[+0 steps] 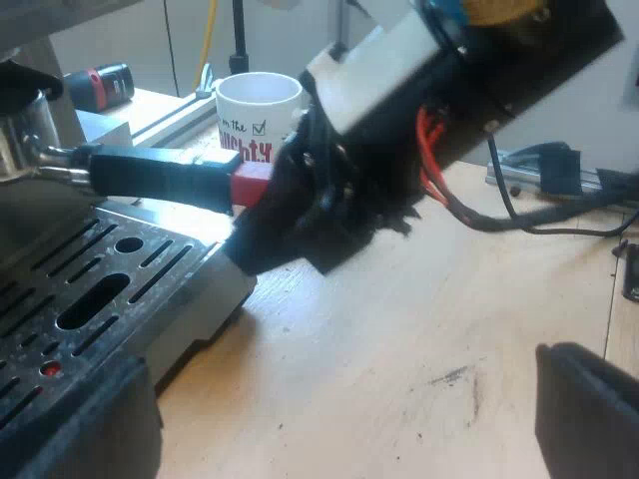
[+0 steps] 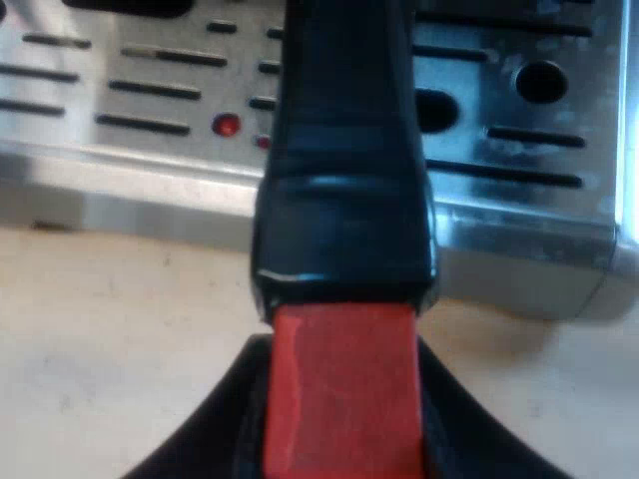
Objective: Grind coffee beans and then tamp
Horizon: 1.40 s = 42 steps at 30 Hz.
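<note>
- Biggest on show is the espresso machine (image 1: 90, 299), its slotted metal drip tray spread out under the action, with a small red dot among the slots.
- The machine sits on the pale wooden table (image 1: 399, 329).
- Here's the right gripper (image 2: 339, 419), and it is clamped on the holder (image 1: 150, 175): the black fingers (image 2: 215, 429) press against both sides of the handle's red end (image 2: 339, 379).
- The holder lies level, with its metal head (image 1: 20, 140) up at the machine's front above the drip tray. The dark handle reaches out past the tray's edge and over the table. I cannot tell whether the head is locked in.
- The left gripper (image 1: 329, 419) hangs low over the table beside the tray, with its fingers (image 1: 584, 409) wide apart and well clear of the holder.
- A white mug (image 1: 258, 110) with red lettering stands upright on the table, just beyond the red end.
- Smallest is a black cylinder with a red band (image 1: 100, 87), lying on its side on a pale ledge behind the machine.
</note>
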Each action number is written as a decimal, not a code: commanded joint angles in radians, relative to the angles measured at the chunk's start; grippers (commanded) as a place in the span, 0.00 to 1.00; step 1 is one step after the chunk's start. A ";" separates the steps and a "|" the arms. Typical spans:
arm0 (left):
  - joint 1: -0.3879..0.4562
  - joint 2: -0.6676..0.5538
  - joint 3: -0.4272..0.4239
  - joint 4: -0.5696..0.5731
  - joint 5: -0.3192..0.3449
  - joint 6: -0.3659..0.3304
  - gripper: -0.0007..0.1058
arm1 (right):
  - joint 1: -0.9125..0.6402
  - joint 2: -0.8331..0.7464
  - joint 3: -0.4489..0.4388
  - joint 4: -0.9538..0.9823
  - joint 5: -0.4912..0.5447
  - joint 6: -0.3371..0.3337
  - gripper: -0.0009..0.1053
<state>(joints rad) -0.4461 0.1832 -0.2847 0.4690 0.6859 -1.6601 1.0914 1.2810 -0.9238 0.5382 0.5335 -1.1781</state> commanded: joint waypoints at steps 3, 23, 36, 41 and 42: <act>-0.005 -0.002 -0.003 -0.003 -0.004 -0.010 0.74 | 0.082 -0.034 0.012 0.084 0.068 0.049 0.01; -0.005 -0.002 -0.003 0.005 -0.024 -0.031 0.75 | 0.340 -0.213 0.071 0.238 0.217 0.094 0.01; -0.005 0.095 -0.056 0.114 -0.057 -0.047 0.79 | 0.402 -0.306 0.320 -0.021 0.189 -0.041 0.01; -0.005 0.187 -0.058 0.117 -0.062 -0.040 0.79 | 0.399 -0.306 0.412 -0.134 0.180 -0.041 0.01; -0.005 0.194 -0.058 0.117 -0.062 -0.040 0.79 | 0.397 -0.306 0.421 -0.139 0.180 -0.041 0.01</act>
<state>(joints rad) -0.4461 0.3689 -0.3372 0.5811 0.6269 -1.6954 1.4915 0.9876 -0.5018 0.4376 0.6705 -1.2120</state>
